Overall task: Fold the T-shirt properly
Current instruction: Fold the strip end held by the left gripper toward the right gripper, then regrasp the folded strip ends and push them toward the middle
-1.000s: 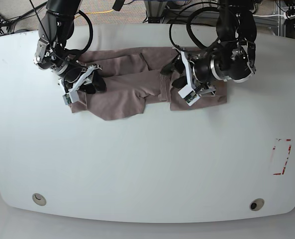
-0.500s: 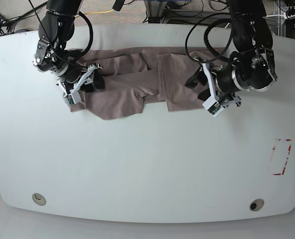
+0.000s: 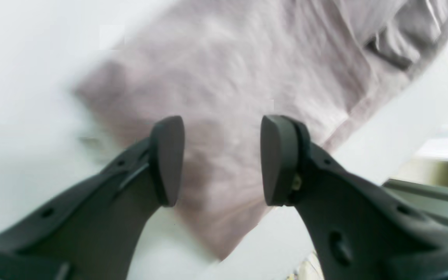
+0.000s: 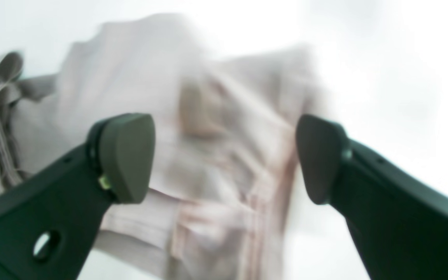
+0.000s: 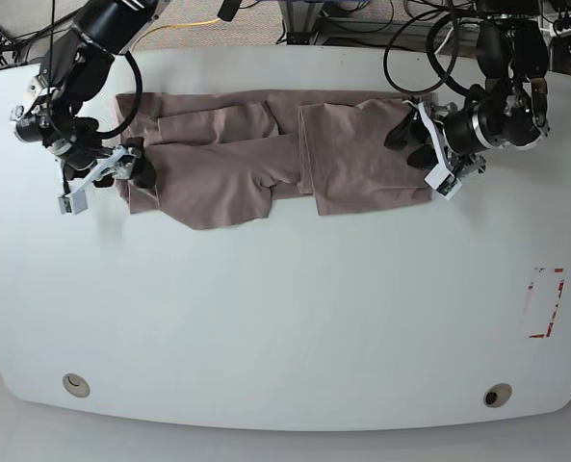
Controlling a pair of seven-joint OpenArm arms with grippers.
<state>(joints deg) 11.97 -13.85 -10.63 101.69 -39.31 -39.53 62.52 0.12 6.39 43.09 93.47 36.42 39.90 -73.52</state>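
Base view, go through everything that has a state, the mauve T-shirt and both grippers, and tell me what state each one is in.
Dusty mauve short-sleeved T-shirt: lying wrinkled on the white table, partly folded into a wide strip, held by neither gripper.
Left gripper: open, jaws apart over the shirt's end, nothing between them.
Right gripper: open wide, off the cloth at the shirt's other end.

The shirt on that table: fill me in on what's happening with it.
A two-armed robot is partway through folding the T-shirt, which lies in a wrinkled band across the far side of the white table. The left gripper sits at one end of the cloth and the right gripper at the other. Both have their jaws apart with nothing held, so the shirt lies free.
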